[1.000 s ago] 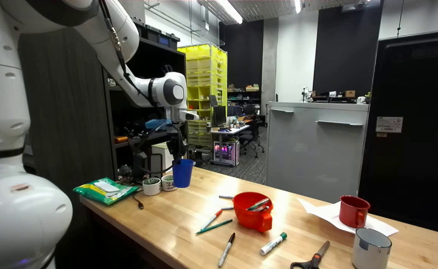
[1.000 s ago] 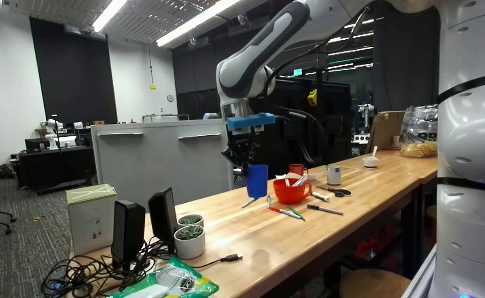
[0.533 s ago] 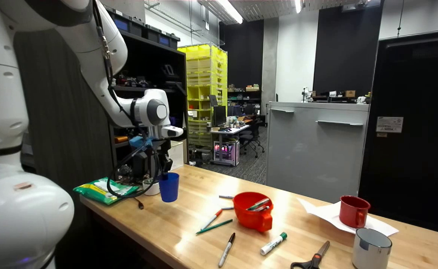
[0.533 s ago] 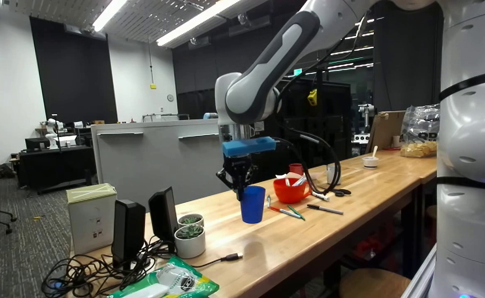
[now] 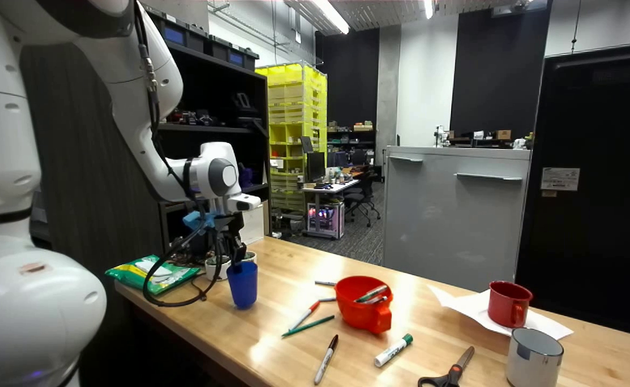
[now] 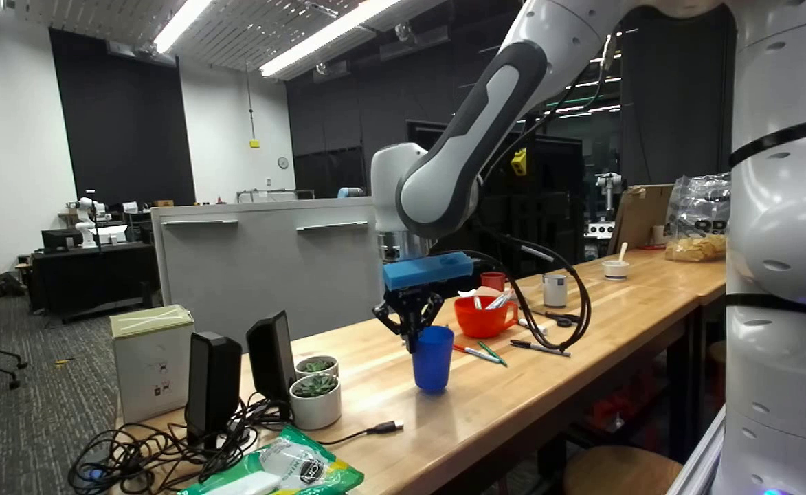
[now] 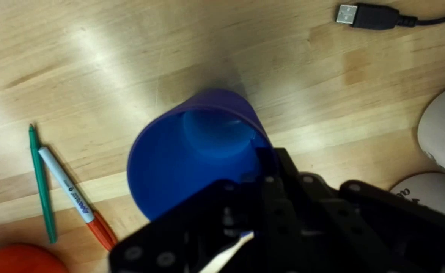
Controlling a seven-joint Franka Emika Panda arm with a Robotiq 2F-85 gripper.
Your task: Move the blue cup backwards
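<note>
The blue cup is a plain solid-blue tumbler and shows in both exterior views (image 5: 243, 290) (image 6: 433, 364). My gripper (image 5: 237, 261) is shut on the cup's rim, on the side toward the plant pots; it also shows in an exterior view (image 6: 413, 341). In the wrist view, the gripper (image 7: 274, 162) has one finger inside the blue cup (image 7: 192, 159) and one outside, with the wall between them. The cup is nearly upright with a slight tilt. Its base is at or just above the wooden tabletop (image 6: 389, 385); I cannot tell if it touches.
A wide red bowl (image 5: 355, 309) holding markers stands beside the cup, with loose pens (image 5: 306, 325) around it. White plant pots (image 6: 316, 407), black speakers (image 6: 214, 392), a USB plug (image 6: 383, 427) and a green packet (image 6: 286, 467) lie on the other side. The arm's cable loop hangs low.
The gripper and the blue cup have moved down, the cup's base to about tabletop level, and toward the robot's side of the table. The cup stays gripped and has tilted slightly.
</note>
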